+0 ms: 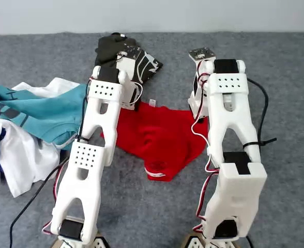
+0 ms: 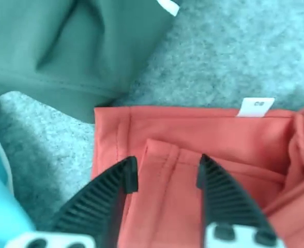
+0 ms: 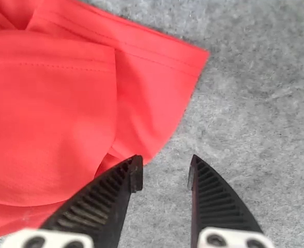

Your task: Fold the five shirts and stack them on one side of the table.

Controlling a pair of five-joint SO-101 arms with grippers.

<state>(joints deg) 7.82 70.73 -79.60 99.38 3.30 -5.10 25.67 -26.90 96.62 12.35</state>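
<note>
- At mid-worktop [image 1: 276, 77], between the two arms: red shirt [image 1: 160, 137], loosely spread and rumpled, one layer lapped over another. Not folded yet.
- On its far side: black shirt [image 1: 126, 51], bunched. Off to the left: teal shirt [image 1: 38, 111] heaped with white shirt [image 1: 12, 155]. No stack started, by the look of it.
- Handling, judged: the red shirt is a thin knit, light and limp, with no stiffness to keep a shape. It will drape and sag from any hold. The grey felt-like worktop probably grips cloth rather than letting it slide. Not fragile. Where the cloth is doubled, a pinch may take one layer or two.
- Best hold, judged: the stitched hems and corners, where the cloth is thicker and the edge is plain to find. One corner per arm, so the fold comes even.
- Left pincer [image 2: 167, 173]: spread, nothing in it. Both tips are over red cloth just inside the shirt's far edge, near a corner, astride a turned-over hem. A white tag [image 2: 255, 107] sits on that edge, off to one side. Touching the cloth or just above it: cannot tell.
- Right pincer [image 3: 165, 173]: spread, empty. It straddles the shirt's right-hand edge, one tip over red cloth, the other over bare worktop. A squared hem corner lies near, ahead of it.
</note>
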